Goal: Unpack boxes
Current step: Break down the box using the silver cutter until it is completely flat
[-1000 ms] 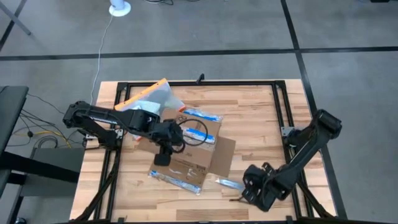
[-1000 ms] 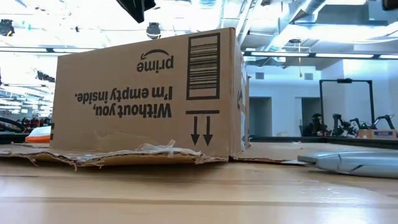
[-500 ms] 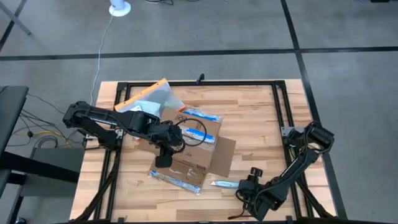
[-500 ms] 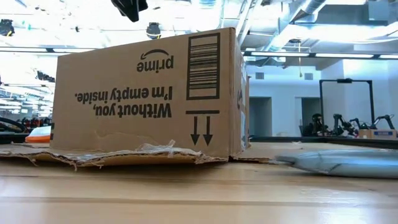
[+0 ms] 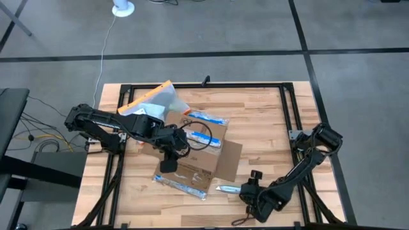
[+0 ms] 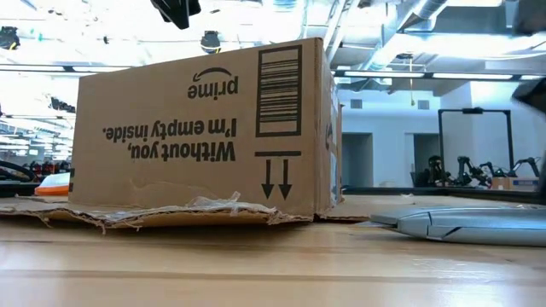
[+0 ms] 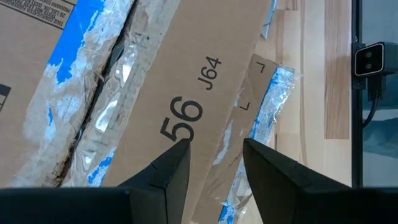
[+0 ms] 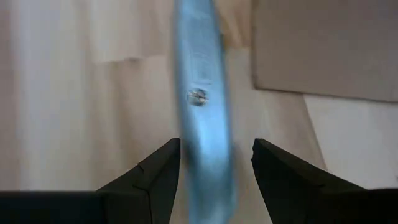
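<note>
The brown cardboard box [image 5: 195, 150] stands on the table with flaps spread flat; its side shows upside-down print and a barcode [image 6: 200, 128], and blue-and-white tape strips run along it. My left gripper [image 5: 167, 165] [image 7: 216, 152] hangs open above the box's near part, clear of it [image 6: 175, 10]. A blue-grey flat tool [image 5: 227, 189] [image 6: 461, 223] lies on the table to the right of the box. My right gripper [image 5: 246, 190] [image 8: 216, 155] is open and low at the tool's right end, one finger on either side of it. My right gripper points down from above, its fingers astride the blue-grey tool [image 8: 199, 93], which rests flat on the table. The tool's edge runs close to one finger [image 8: 165, 168]; I cannot tell whether it touches.
An orange-edged clear pouch [image 5: 153, 101] lies at the box's far left corner. A black cable loop [image 5: 202, 135] on my left arm hangs above the box. A cardboard flap [image 5: 230, 160] lies flat between box and tool. Black frame rails [image 5: 291, 115] border the table.
My right gripper has gone toward the table's left along the near edge, closing on the blue-grey tool. The blue-grey tool has slid along the table the same way, still flat.
</note>
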